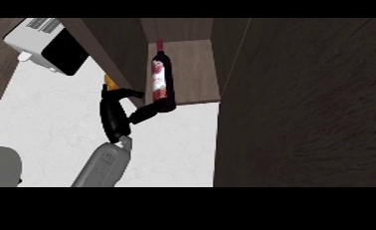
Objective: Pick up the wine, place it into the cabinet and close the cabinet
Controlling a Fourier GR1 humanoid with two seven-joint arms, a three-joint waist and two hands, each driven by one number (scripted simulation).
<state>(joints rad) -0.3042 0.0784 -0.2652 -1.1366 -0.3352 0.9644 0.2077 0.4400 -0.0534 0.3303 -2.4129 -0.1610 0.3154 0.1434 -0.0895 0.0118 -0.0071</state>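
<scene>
The wine bottle [160, 77], dark with a red and white label, lies on its side on the wooden shelf [195, 74] of the open cabinet, near the shelf's front left corner. My left hand [114, 114] is just left of the bottle's base, its grey forearm [103, 167] coming up from the lower edge. Its fingers [145, 113] are bent toward the bottle, ending short of it, and the thumb [131, 93] points at the bottle's lower side. The hand is open and not wrapped round the bottle. My right hand does not show.
The cabinet's dark wooden door [301, 104] stands open and fills the right side. A white appliance with a black front [47, 45] sits at the top left on the pale counter [51, 119]. A small orange thing [110, 80] peeks out behind my hand. A grey shape [7, 167] shows at the lower left edge.
</scene>
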